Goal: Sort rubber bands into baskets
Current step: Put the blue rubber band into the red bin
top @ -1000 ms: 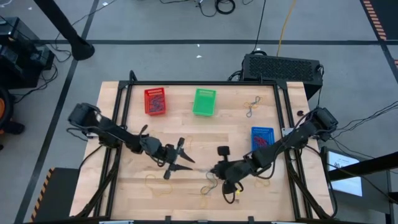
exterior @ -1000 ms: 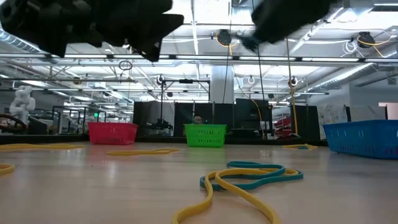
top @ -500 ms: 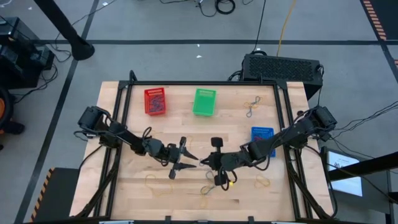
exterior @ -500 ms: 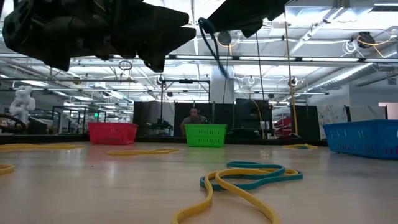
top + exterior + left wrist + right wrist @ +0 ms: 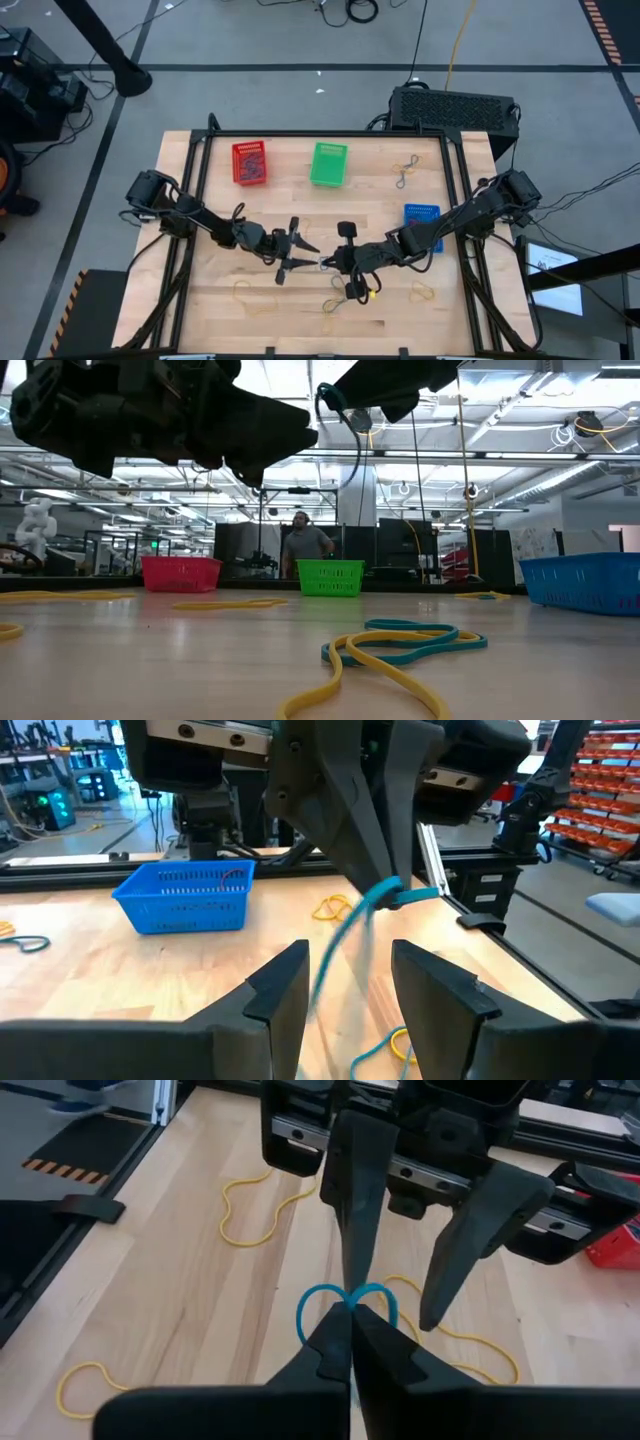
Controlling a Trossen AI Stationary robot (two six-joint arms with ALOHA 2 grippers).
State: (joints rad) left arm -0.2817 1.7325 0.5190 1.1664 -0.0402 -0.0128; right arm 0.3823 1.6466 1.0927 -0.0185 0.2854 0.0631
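Note:
My right gripper (image 5: 328,263) is shut on a blue rubber band (image 5: 345,1304) above the table's middle front. The band also shows in the left wrist view (image 5: 383,896) and the low view (image 5: 338,408). My left gripper (image 5: 306,252) is open and faces the right gripper. Its two fingers (image 5: 282,988) stand on either side of the hanging band; I cannot tell whether they touch it. The red basket (image 5: 249,163), green basket (image 5: 328,164) and blue basket (image 5: 421,222) stand on the table. My right gripper pinches the blue band between its two fingertips at one spot of the loop (image 5: 349,1306). The fingers come slanting down from the table's right side. The band is lifted clear of the table, its loop (image 5: 335,955) hanging slack below the fingertips.
A teal and a yellow band (image 5: 400,642) lie tangled near the front edge below the grippers. More yellow bands lie at the front left (image 5: 258,298), front right (image 5: 421,292) and far right (image 5: 405,170). A big black box (image 5: 455,106) stands behind the table. A person (image 5: 303,543) stands far off.
My right gripper has risen a little higher above the table and gone toward the left, carrying the blue band clear of the table. My left gripper has moved a little toward the right, up to the band.

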